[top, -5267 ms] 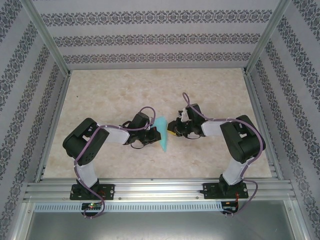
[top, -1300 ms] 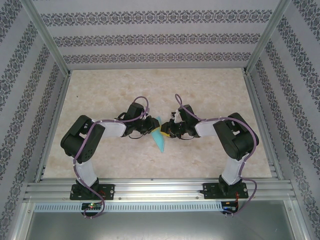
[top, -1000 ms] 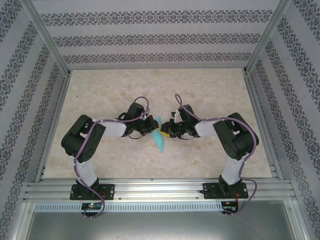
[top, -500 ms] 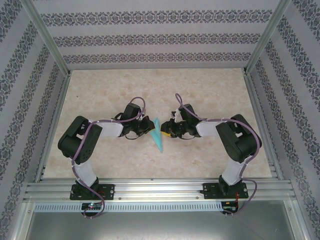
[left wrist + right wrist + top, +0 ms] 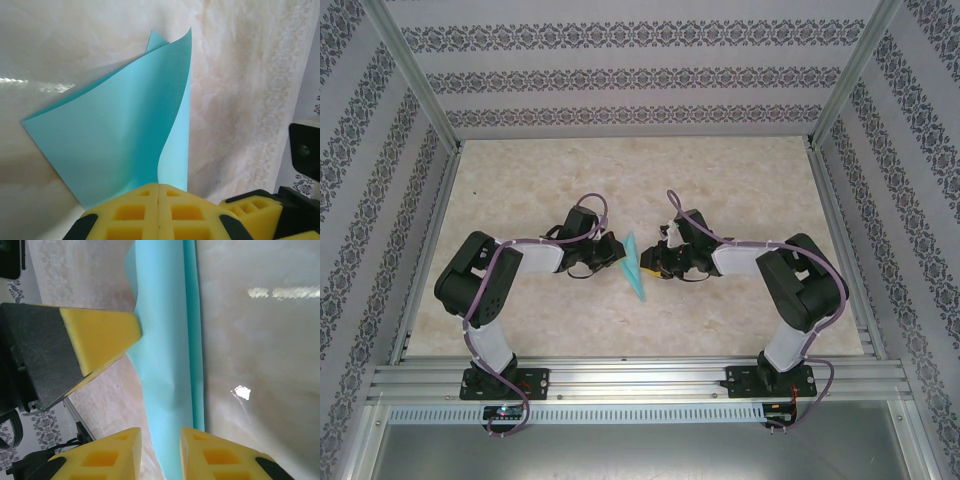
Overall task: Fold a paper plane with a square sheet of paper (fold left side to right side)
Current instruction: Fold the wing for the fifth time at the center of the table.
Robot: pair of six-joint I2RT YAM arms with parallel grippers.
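Slimmer and further left than earlier: folded paper (image 5: 633,268). Pinched tight by left gripper (image 5: 159,195). Flanked on its right by right gripper (image 5: 160,440), jaws slightly apart.

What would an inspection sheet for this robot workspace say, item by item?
Surface: pale marbled table, glossy.
Job's things: turquoise paper, folded narrow and pointed, its layers gaping, lying between the two grippers.
Clutter: nothing seen.
Grippers: left gripper shut, apparently pinching the paper's edge; right gripper slightly open at the paper's opposite side, not clamped on it.
Cables: purple cables loop along both arms, apart from the paper.
Surroundings: patterned walls and an aluminium frame enclose the table.
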